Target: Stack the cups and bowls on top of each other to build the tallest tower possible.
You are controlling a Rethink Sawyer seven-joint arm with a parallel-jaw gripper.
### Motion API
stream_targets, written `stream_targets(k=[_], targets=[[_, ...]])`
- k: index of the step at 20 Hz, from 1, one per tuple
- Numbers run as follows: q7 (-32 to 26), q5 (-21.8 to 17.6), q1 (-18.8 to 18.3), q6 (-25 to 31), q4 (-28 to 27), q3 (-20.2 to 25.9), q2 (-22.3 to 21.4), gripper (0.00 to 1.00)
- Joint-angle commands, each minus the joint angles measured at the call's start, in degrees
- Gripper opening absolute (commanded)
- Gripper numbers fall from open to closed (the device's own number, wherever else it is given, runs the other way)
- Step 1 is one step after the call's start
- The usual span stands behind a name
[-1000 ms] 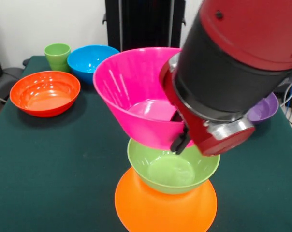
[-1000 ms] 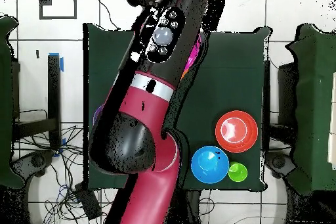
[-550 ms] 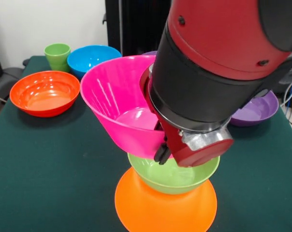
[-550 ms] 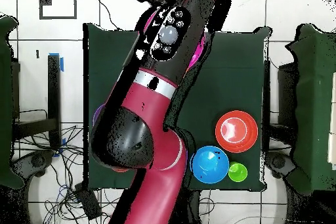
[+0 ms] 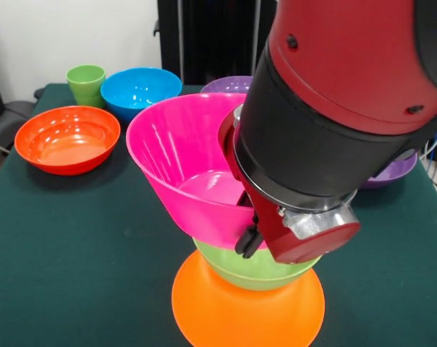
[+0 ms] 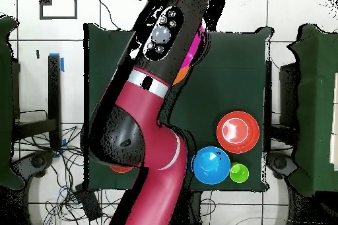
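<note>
The tower stands at the front of the table: a large upturned orange bowl (image 5: pixel 240 314) with a green bowl (image 5: pixel 236 269) upright on it. A big pink bowl (image 5: pixel 176 163) hangs tilted, its base still above the green bowl. My gripper (image 5: pixel 246 217) is shut on the pink bowl's right wall, one dark finger (image 5: pixel 247 237) outside it. In the overhead view the arm hides the tower, apart from a strip of the pink bowl (image 6: pixel 193 54) and of the orange bowl (image 6: pixel 179 76). The light-green cup (image 5: pixel 86 84) (image 6: pixel 238 173) stands at a table corner.
Beside the cup sit a blue bowl (image 5: pixel 137 91) (image 6: pixel 211 165) and a red-orange bowl (image 5: pixel 66 138) (image 6: pixel 236 132). One purple bowl (image 5: pixel 229 84) shows behind the pink one, another purple bowl (image 5: pixel 393 170) peeks out right of the arm. The arm (image 6: pixel 155 70) spans the table's middle.
The gripper has carried the pink bowl down and forward. It still hangs above the green bowl.
</note>
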Motion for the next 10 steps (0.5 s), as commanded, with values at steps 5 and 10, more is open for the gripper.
stream_targets(k=[5, 10], targets=[[7.21, 2.94, 0.55, 4.74, -1.21, -10.35, -2.67, 0.00], [7.06, 4.65, 0.52, 5.63, -1.05, -12.37, -2.69, 0.00]])
